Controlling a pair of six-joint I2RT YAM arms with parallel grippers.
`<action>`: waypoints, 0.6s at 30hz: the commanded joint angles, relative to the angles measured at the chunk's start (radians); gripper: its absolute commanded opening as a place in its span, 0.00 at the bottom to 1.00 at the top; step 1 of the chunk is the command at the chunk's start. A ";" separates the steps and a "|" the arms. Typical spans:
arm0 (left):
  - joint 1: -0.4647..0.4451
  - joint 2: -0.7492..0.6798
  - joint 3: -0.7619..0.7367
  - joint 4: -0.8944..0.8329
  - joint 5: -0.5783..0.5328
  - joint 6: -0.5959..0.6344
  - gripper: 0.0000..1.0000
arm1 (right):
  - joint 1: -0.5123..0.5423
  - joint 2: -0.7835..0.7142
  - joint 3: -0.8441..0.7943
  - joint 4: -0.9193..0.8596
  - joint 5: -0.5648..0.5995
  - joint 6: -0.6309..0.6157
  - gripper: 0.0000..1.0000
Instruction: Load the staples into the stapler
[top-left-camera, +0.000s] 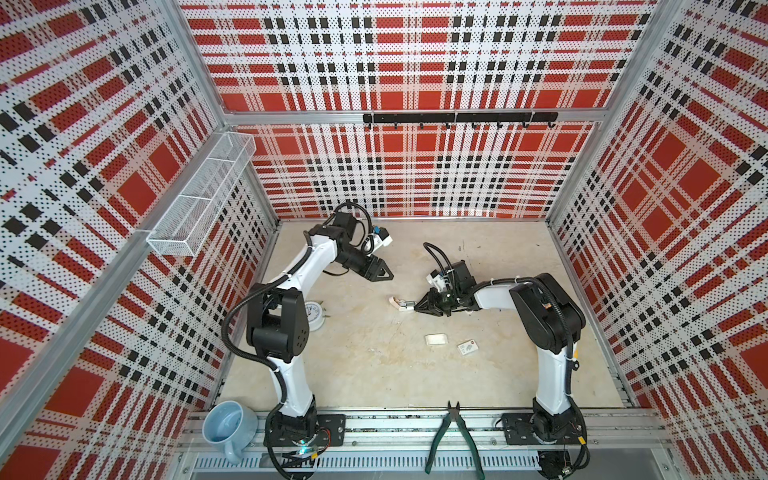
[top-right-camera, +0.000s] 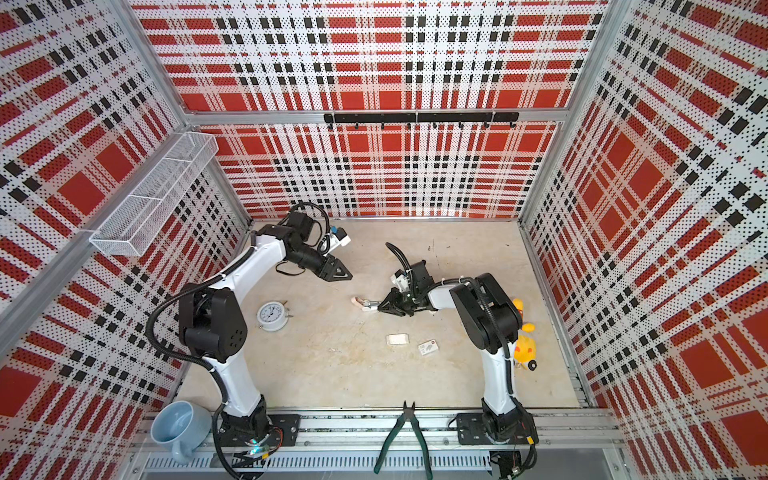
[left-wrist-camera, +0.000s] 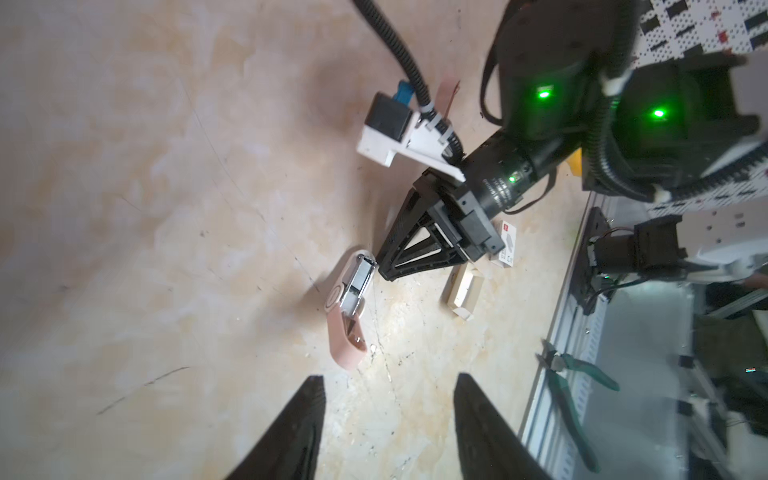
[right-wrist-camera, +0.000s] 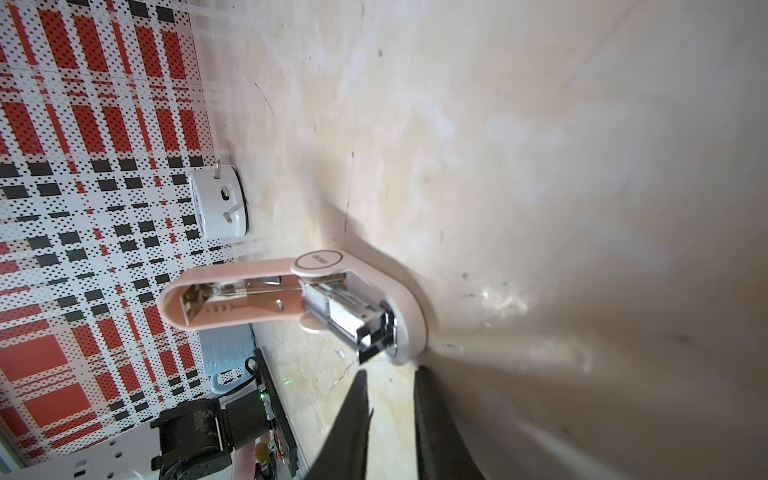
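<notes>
The pink stapler (top-left-camera: 397, 302) (top-right-camera: 360, 301) lies on the beige table, hinged wide open, with its silvery magazine (right-wrist-camera: 345, 316) bared. In the magazine I cannot tell staples from its own metal. My right gripper (top-left-camera: 415, 306) (right-wrist-camera: 390, 372) sits low at the magazine's end. Its jaws stand a narrow gap apart, and only bare table shows between them. My left gripper (top-left-camera: 390, 274) (left-wrist-camera: 386, 378) hovers open and empty, back and to the left of the stapler (left-wrist-camera: 347, 307).
A small white tray (top-left-camera: 436, 339) and a white sleeve with a red mark (top-left-camera: 467, 347) lie in front of the right gripper. An alarm clock (top-left-camera: 313, 316) stands by the left arm. Green pliers (top-left-camera: 453, 436) and a blue mug (top-left-camera: 226, 426) rest on the front rail. A yellow toy (top-right-camera: 524, 349) sits behind the right arm.
</notes>
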 joint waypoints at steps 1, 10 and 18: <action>0.000 -0.049 -0.027 -0.179 -0.099 0.311 0.56 | -0.012 -0.031 -0.001 -0.007 0.003 -0.020 0.24; -0.017 -0.042 -0.188 -0.067 -0.112 0.439 0.67 | -0.040 -0.065 -0.070 0.138 -0.001 0.086 0.24; -0.072 -0.028 -0.269 0.079 -0.206 0.428 0.64 | -0.040 -0.057 -0.071 0.165 0.003 0.111 0.24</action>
